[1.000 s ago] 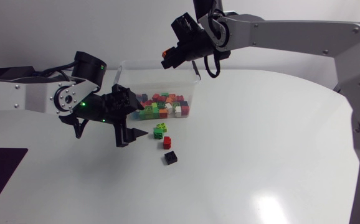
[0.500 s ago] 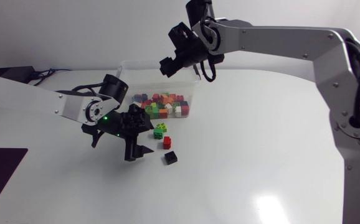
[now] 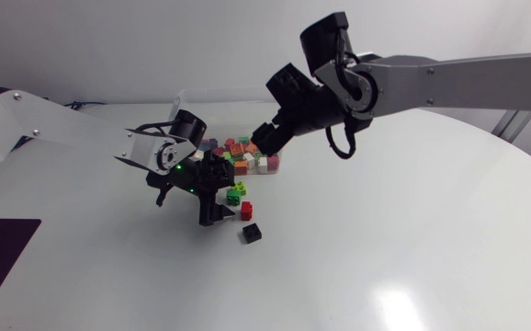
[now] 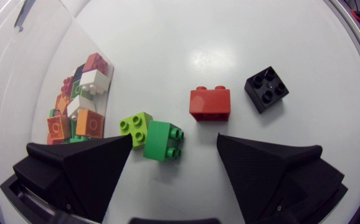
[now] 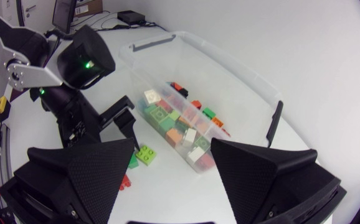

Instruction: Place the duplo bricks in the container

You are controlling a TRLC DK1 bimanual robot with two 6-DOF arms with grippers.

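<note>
Bricks (image 3: 245, 158) of mixed colours lie along the near wall of the clear container (image 3: 192, 99), which sits toward the far edge of the surface (image 3: 385, 248) in the head view. The right gripper (image 3: 267, 138) hangs over the container's right end. The left gripper (image 3: 186, 208) is just in front of its near wall, above a lime brick (image 3: 238, 189). A red brick (image 3: 245, 210) and a black brick (image 3: 252, 233) lie apart, each nearer the surface's front edge. From the left wrist, the jaws are spread wide and hold nothing. The lime brick and a green brick (image 4: 163, 140) touch each other between the fingers, with the red and black ones ahead and the container off to one side. From the right wrist, the jaws gape empty above the container, and the left gripper and lime brick lie beyond its near wall.
</note>
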